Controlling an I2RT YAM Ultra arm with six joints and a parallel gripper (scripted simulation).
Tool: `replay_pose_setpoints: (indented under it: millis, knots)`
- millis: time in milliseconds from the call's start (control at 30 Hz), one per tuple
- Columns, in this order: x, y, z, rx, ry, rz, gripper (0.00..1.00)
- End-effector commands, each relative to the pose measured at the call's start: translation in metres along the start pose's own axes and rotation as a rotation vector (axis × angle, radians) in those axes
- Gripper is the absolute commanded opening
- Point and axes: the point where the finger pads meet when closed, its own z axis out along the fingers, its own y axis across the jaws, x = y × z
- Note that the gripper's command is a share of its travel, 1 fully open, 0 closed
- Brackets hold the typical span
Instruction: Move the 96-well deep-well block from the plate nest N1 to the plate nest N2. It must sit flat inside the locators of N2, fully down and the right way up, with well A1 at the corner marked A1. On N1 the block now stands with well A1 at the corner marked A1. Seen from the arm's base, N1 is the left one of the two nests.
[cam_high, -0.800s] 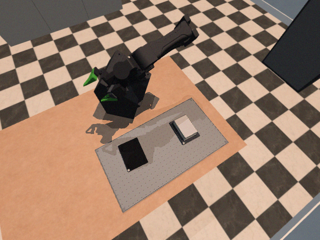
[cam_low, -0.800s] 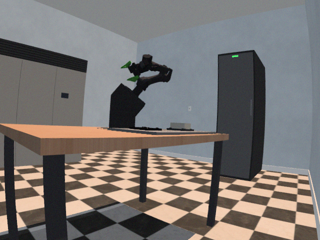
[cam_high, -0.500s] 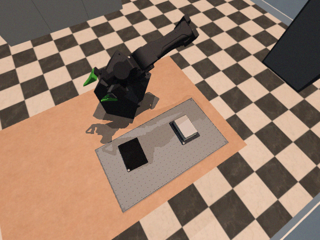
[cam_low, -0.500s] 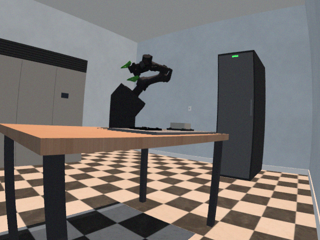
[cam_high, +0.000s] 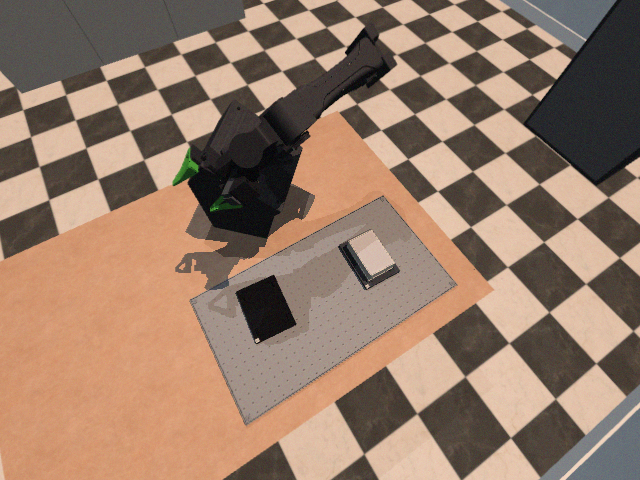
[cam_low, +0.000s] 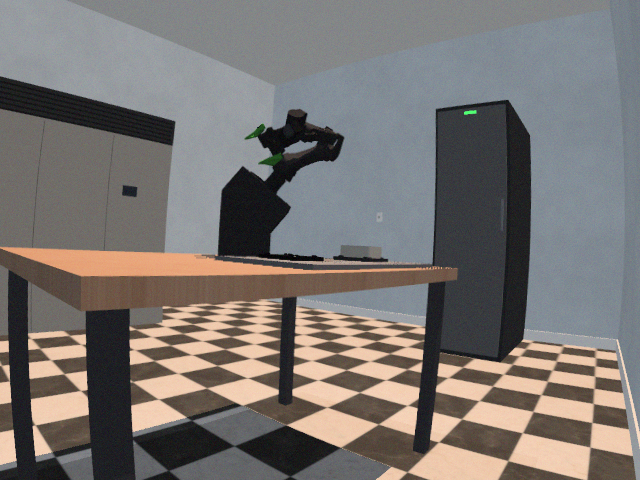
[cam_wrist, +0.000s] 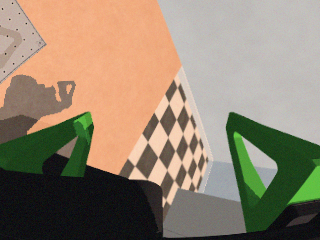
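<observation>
The pale grey deep-well block (cam_high: 370, 254) sits on the black nest N1 at the right part of the grey perforated baseplate (cam_high: 323, 307). The empty black nest N2 (cam_high: 265, 308) lies at the left part of the plate. In the side view the block (cam_low: 360, 251) stands low on the table. My gripper (cam_high: 205, 184) with green fingers is open and empty. It is held high above the arm's base (cam_high: 242, 198), far from both nests and pointing away from the plate. The gripper also shows in the side view (cam_low: 263, 145) and in the wrist view (cam_wrist: 160, 127), with nothing between the fingers.
The plate lies on an orange table top (cam_high: 103, 320). A dark tall cabinet (cam_low: 480, 227) stands to the right on the floor and grey cupboards (cam_low: 82, 196) stand along the left wall.
</observation>
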Motion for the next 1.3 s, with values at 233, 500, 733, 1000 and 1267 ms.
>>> replay_pose_setpoints:
  millis: [233,500,733,1000,1267]
  knots:
    - [-0.043,0.023,-0.007,-0.095,-0.085,0.010,1.00]
    - [-0.062,0.046,-0.010,-0.162,-0.110,-0.004,1.00]
    - [-0.081,0.074,-0.016,-0.261,-0.136,-0.025,1.00]
    - [-0.094,0.099,-0.024,-0.362,-0.153,-0.048,1.00]
    - [-0.109,0.135,-0.035,-0.436,-0.158,-0.066,1.00]
